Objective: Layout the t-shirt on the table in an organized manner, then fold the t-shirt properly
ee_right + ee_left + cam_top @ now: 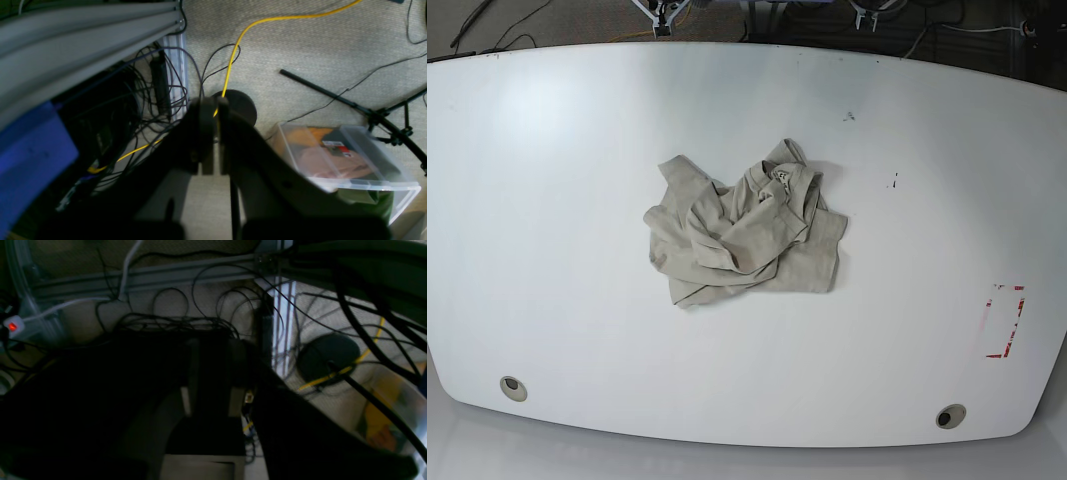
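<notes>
A: T-shirt (pixel 745 228) is crumpled in a heap near the middle of the tabletop (pixel 547 180), collar label facing up at the top of the pile.

B: Red tape outline (pixel 1004 320)?

A: Well to the right of the t-shirt, near the tabletop's edge. Two grommet holes (pixel 513 387) along the near edge, one toward each corner.

B: Arms?

A: Neither shows over the tabletop in the base view. Right gripper (pixel 213 133) points at carpet, fingers together, nothing between them; yellow cable (pixel 267 21) and clear plastic bin (pixel 347 166) lie beyond it.

B: Left?

A: Left gripper (pixel 210 373) is dark, but its fingers are slightly apart. Tangled black cables (pixel 186 316) past it.
</notes>
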